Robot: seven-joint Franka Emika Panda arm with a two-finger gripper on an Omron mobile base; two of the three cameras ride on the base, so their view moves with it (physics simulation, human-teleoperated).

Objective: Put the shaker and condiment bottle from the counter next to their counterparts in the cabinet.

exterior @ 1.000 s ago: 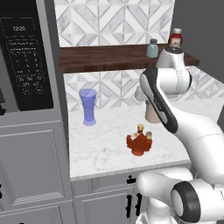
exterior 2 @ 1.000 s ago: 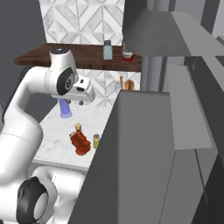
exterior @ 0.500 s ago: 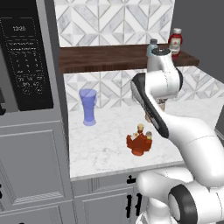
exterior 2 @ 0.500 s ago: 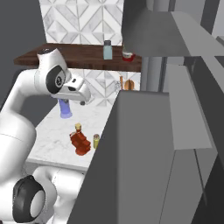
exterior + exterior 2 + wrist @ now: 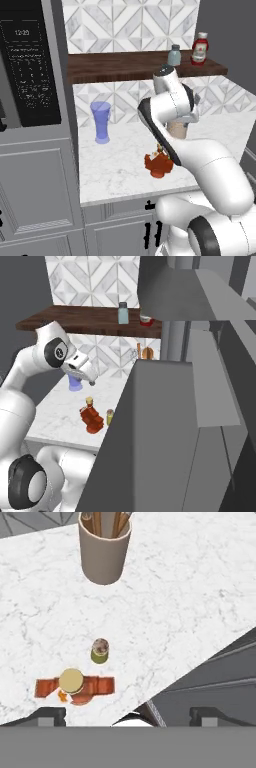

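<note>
Though blurred, microwave clock (image 5: 13,32) reads 12:20

In the left base view the arm (image 5: 172,107) covers most of the utensils in the beige cup (image 5: 177,131) and part of the condiment bottle (image 5: 159,165) just in front of that cup; the shaker can't be made out beside it. In the right base view a big grey panel (image 5: 165,431) cuts off the counter's (image 5: 60,416) right side next to the shaker (image 5: 109,416), and hides pt of the squat red bottle (image 5: 145,320) on the cabinet (image 5: 85,318). In the hand view the 2 fingertips (image 5: 50,716) are clipped at the bottom, and the cup's utensils are cut by the top edge.
</note>
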